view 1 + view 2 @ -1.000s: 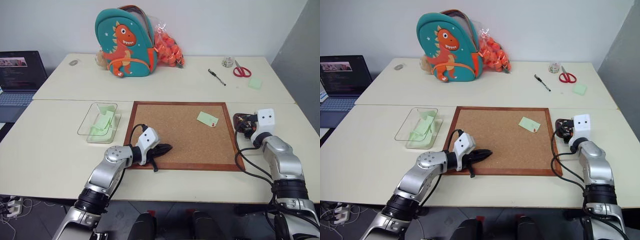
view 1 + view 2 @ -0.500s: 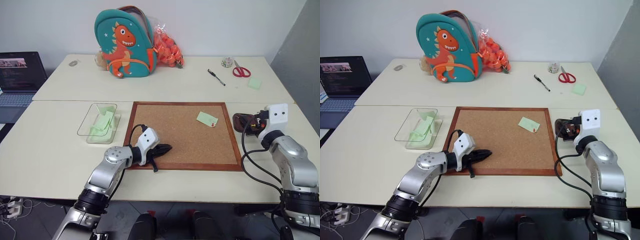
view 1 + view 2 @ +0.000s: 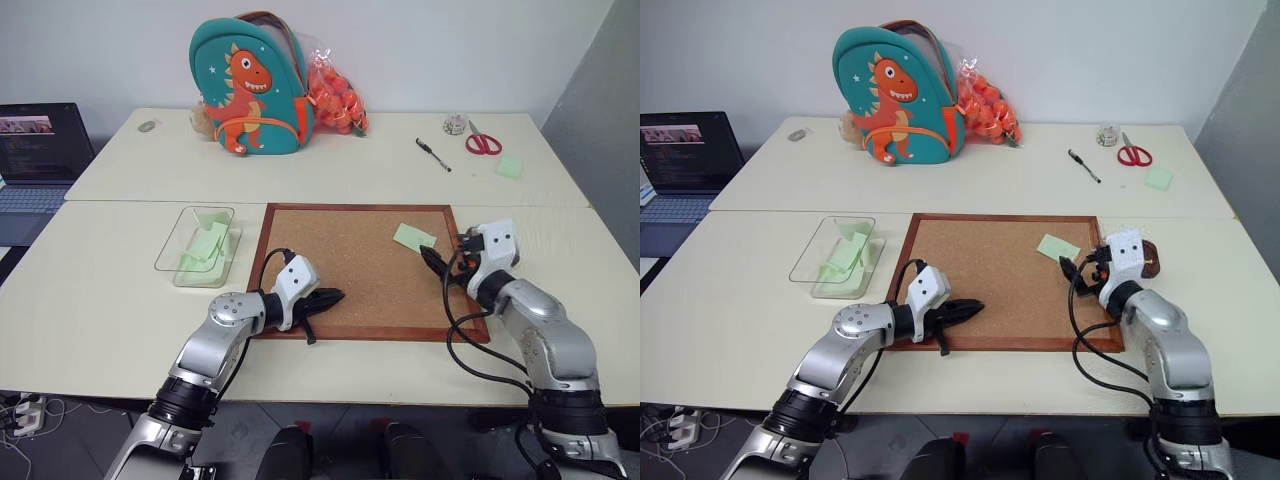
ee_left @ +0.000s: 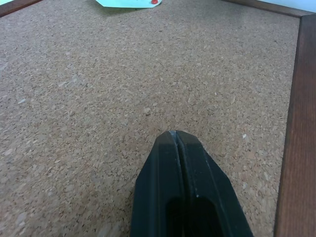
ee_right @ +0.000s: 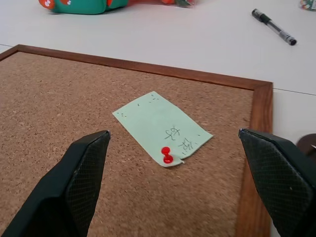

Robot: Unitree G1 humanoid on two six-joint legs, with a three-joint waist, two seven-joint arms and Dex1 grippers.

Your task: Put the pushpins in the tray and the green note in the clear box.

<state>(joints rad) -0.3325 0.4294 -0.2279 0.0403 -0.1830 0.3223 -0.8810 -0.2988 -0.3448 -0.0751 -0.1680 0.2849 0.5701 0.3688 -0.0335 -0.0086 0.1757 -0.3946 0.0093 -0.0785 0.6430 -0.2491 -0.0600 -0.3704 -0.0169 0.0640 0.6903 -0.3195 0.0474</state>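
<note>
Two pale tables meet end to end, and a cork board (image 3: pixel 365 268) lies on the near one with a clear box (image 3: pixel 197 245) just beside it at nine o'clock. That box already holds pale green slips. One green note (image 5: pixel 162 127) is pinned on the board toward its one o'clock corner, a red pushpin (image 5: pixel 167 155) through its near edge. Only a sliver of the brown tray (image 3: pixel 1152 260) peeks out at three o'clock of the board, behind the right arm.

A second ago the right gripper (image 3: pixel 438 266) sat over the tray, off the board's right edge. It has since swung inward over the frame and spread its fingers (image 5: pixel 79 190) wide, empty, with the note and red pin framed between them. That reads as one trip to the tray finished and the reach for the red pin begun; the note cannot come free until that pin is out.

Over the board's near-left part, the left gripper (image 3: pixel 328 297) has stayed put, jaws pressed together on nothing.
</note>
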